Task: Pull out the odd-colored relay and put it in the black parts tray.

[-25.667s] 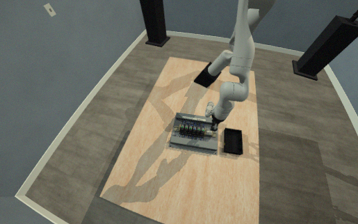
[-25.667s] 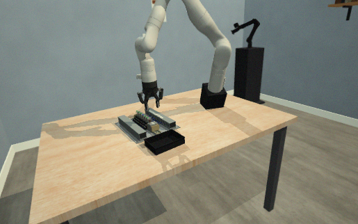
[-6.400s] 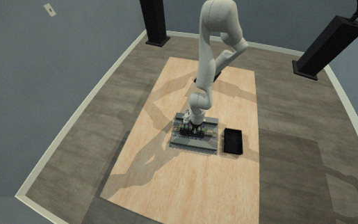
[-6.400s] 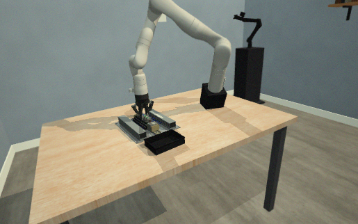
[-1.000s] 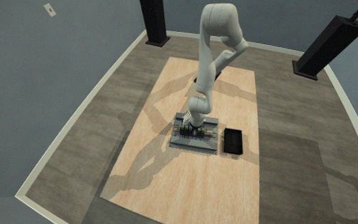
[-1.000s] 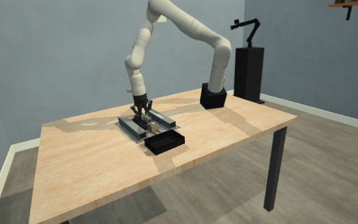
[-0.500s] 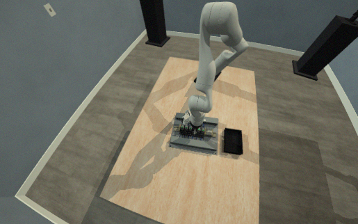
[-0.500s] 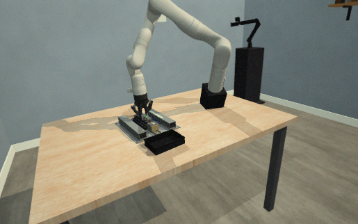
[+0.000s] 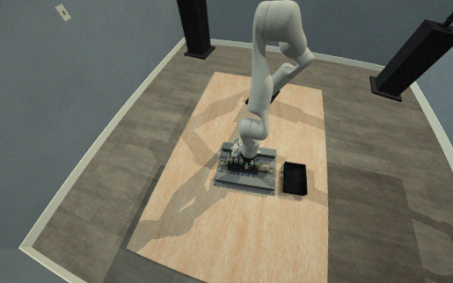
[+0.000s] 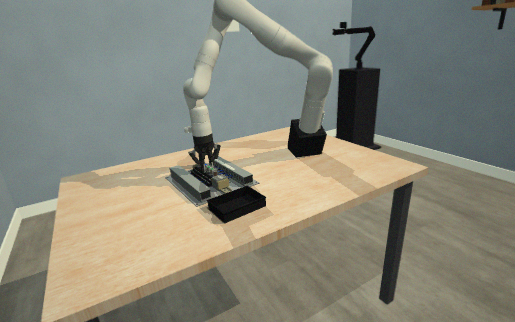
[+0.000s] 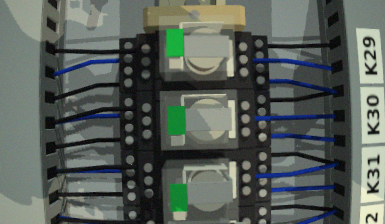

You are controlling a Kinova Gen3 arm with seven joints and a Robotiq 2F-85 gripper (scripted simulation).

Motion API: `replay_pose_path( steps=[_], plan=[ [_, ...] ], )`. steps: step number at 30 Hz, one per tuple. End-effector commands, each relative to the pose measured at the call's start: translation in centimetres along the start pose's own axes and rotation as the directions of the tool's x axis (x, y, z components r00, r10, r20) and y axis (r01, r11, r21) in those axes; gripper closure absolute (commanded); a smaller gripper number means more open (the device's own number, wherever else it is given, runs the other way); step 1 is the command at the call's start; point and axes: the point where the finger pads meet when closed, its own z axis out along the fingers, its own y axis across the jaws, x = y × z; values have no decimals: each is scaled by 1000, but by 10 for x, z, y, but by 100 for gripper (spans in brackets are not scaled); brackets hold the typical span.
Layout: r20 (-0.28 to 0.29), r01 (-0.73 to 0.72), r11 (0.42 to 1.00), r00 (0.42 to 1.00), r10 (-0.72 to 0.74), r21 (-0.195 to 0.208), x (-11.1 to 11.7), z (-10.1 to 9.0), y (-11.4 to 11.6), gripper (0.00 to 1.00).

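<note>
The relay panel (image 9: 241, 180) (image 10: 189, 185) lies on the table, with a row of relays in black sockets. In the wrist view the relays at K29 (image 11: 207, 46), K30 (image 11: 208, 119) and K31 (image 11: 209, 191) are seated and have green buttons. The other relays are below that view's edge or too small to tell apart. My gripper (image 9: 246, 164) (image 10: 205, 167) points down at the middle of the row and is open above the relays. The fingers are hidden from the wrist view. The black parts tray (image 9: 306, 181) (image 10: 245, 210) stands beside the panel and looks empty.
Grey slotted wire ducts run along both sides of the relay row, with black and blue wires to the sockets. A tan end block (image 10: 220, 183) (image 11: 193, 18) stands at the row's tray-side end. The arm's black base (image 10: 307, 141) is at the table's far end.
</note>
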Motion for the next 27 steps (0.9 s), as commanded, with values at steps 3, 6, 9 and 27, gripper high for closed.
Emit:
replay_pose_path(
  steps=[3, 6, 9, 27],
  plan=[
    [-1, 0, 1000, 1000, 0, 10, 0, -1, 0, 100],
    [-1, 0, 1000, 1000, 0, 20, 0, -1, 0, 100],
    [-1, 0, 1000, 1000, 0, 27, 0, -1, 0, 100],
    [-1, 0, 999, 1000, 0, 53, 0, -1, 1, 100]
  ],
)
